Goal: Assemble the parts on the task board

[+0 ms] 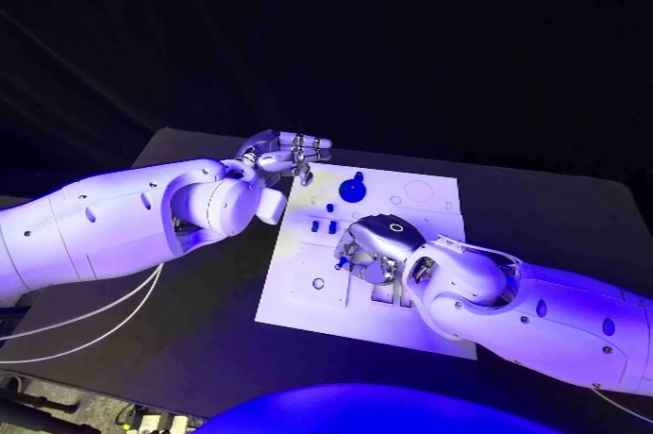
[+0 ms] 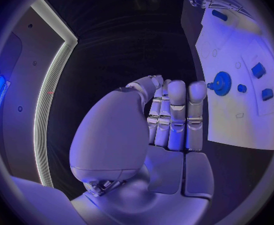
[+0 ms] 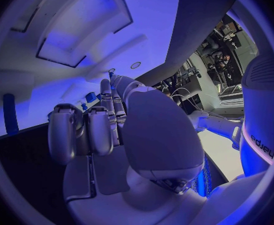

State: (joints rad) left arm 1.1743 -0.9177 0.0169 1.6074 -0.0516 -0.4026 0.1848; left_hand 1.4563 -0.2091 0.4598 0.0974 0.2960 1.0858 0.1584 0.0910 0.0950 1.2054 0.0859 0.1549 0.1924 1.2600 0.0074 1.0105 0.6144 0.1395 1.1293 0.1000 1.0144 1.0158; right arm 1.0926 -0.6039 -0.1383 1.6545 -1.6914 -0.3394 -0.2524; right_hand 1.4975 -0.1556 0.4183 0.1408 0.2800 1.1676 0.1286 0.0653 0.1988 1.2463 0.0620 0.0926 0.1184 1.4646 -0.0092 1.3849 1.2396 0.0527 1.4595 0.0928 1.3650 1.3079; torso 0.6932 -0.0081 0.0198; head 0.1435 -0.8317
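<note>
Task board (image 1: 307,264), blue gear (image 1: 353,189), small blue parts (image 1: 324,226)

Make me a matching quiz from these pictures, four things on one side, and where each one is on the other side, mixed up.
Things:
1. left hand
2. right hand
3. round blue gear
4. task board

Places:
A. lies flat in the middle of the black table
B. over the middle of the board
C. at the board's far left corner
D. on the board's far part, near the left hand

Pairs: 1-C, 2-B, 3-D, 4-A
</note>
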